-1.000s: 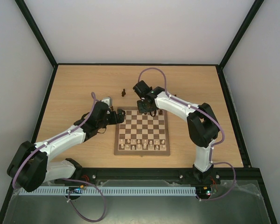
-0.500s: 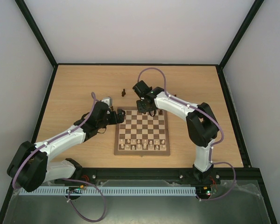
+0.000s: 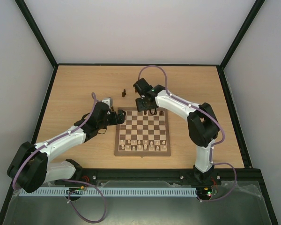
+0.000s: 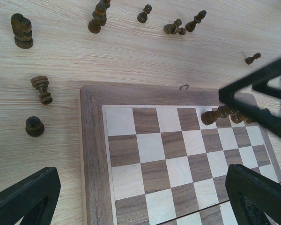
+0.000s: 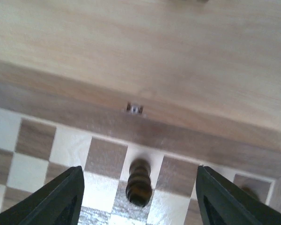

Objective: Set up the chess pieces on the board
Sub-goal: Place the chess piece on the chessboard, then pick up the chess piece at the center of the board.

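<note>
The board (image 3: 141, 138) lies in the middle of the table, and its far left corner (image 4: 91, 140) fills the left wrist view. My right gripper (image 3: 147, 108) hangs open over the far row. A dark chess piece (image 5: 139, 182) stands free on a cream square between its fingers (image 5: 54, 199), touching neither. More dark pieces stand beside it in the far row (image 4: 218, 115). My left gripper (image 4: 141, 171) is open and empty over the board's far left corner (image 3: 117, 116). Loose dark pieces, among them a knight (image 4: 21, 31), a rook (image 4: 41, 89) and a pawn (image 4: 34, 126), are on the table beyond the board.
Pale pieces (image 3: 145, 145) fill the two near rows of the board. Several more dark pieces stand or lie on the table behind the board (image 4: 175, 28), also seen as a small cluster (image 3: 123, 93). A small metal clasp (image 5: 134, 108) sits on the board's far border.
My right gripper has opened and let go of the dark piece, which now stands on the far row. The gripper has shifted slightly away from me. The left arm has not moved.
</note>
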Tool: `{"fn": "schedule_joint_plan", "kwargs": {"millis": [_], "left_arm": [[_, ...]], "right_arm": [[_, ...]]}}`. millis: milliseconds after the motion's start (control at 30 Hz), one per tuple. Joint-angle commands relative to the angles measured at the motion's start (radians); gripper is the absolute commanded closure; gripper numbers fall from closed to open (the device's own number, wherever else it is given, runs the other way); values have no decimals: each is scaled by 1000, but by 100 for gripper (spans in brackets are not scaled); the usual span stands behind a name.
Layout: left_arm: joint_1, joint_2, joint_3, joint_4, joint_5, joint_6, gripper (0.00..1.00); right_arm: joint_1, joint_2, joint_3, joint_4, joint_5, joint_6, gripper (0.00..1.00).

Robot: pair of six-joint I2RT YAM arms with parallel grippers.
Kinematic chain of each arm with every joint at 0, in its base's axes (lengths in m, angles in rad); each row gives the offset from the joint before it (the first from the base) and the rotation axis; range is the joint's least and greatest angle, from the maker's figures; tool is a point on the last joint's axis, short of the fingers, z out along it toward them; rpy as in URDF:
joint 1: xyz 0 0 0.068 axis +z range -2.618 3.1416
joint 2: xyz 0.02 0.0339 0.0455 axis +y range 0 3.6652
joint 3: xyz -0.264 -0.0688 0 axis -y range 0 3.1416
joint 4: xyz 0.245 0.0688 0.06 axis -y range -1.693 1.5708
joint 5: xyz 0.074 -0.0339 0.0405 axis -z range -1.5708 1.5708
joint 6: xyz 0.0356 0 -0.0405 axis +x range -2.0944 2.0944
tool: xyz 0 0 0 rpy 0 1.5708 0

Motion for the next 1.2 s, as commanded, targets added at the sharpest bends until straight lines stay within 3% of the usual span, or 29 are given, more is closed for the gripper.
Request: {"fn": "schedule_joint_plan", "kwargs": {"millis": [0,133,233,567,900,1167], "left_arm": [[5,-21,-13,4,-8,5,1],[5,-26,-15,5,-11,4,1],[4,-23,-14,5,-10,5,1],[5,-29,-14,2,-14,5,0],[5,-26,-13,1,-17,6,0],[6,-52,-16,-17,-63,-3,0]], "right_arm": [[-76,-49,116,-57,16,-22,30],[-170,-4,226,-72,-8,-31,15],[-213,77,329,-96,-24,-39,15],[-266,349,609,-150,-64,-44,25],[-266,471,649,-125,-61,-41,45],[-266,495,654,-114,-53,-39,46]]}}
